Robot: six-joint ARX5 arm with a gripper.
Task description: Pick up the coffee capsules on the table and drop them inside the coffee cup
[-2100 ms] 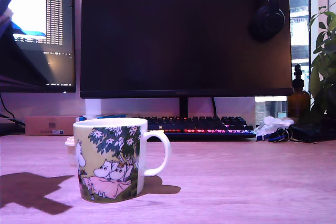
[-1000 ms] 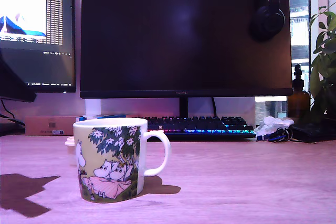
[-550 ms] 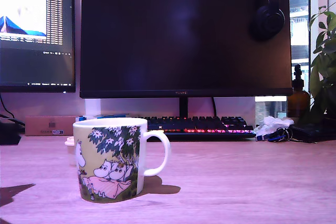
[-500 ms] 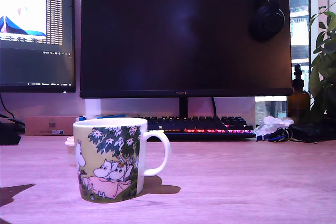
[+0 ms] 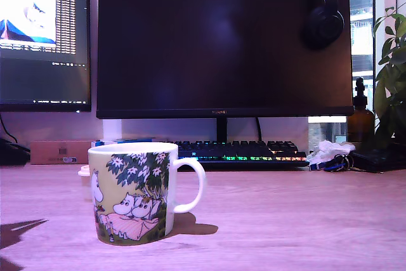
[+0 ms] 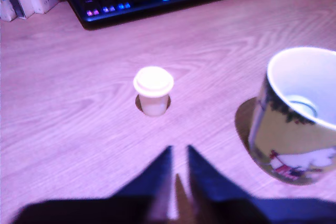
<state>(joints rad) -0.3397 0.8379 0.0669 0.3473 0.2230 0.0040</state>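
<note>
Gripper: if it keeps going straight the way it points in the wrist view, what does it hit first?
Most likely the whitish capsule, standing rim-up on the table just ahead of the gripper, slightly off its centre line. The mug sits off to the side, out of that line. Depth is unclear.

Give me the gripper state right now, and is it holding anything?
Gripper: nearly closed, only a narrow gap between the fingertips, holding nothing; the whitish capsule stands on the table ahead of it, apart.
</note>
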